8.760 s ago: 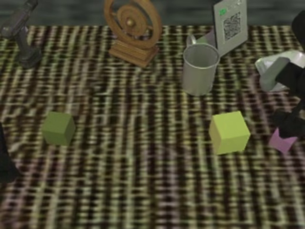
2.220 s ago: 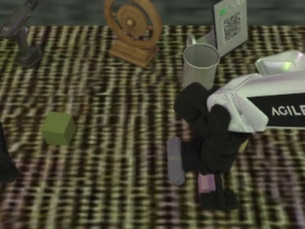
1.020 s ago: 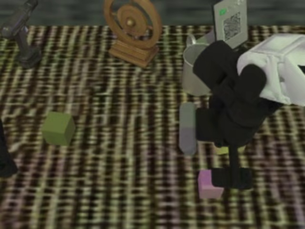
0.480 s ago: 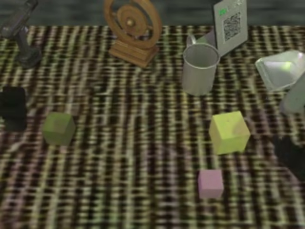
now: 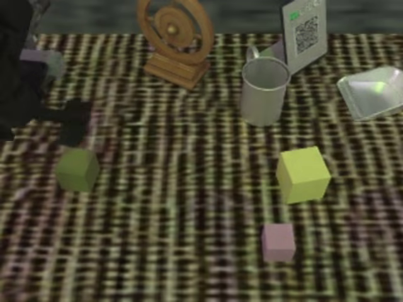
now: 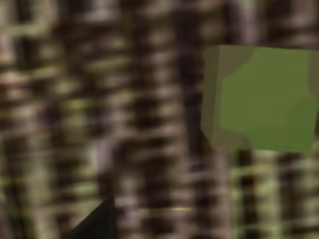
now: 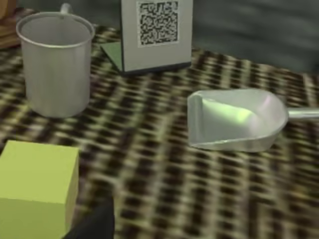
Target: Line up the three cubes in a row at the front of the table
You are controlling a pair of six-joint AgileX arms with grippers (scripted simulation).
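The olive-green cube sits on the table at the left and fills part of the left wrist view as the olive-green cube. My left gripper hovers just behind it, open, with one dark fingertip showing and nothing held. At the right stands the large yellow-green cube, and the small pink cube lies in front of it, nearer the front edge. My right gripper is outside the top view, open and empty beside the yellow-green cube.
Along the back stand a wooden wheel ornament, a grey metal cup and a QR-code card. A silver scoop lies at the back right. My left arm covers the back left corner.
The right arm set the pink cube down at the front, let go and withdrew out of the top view. The left arm has swung in, its gripper now behind the olive cube.
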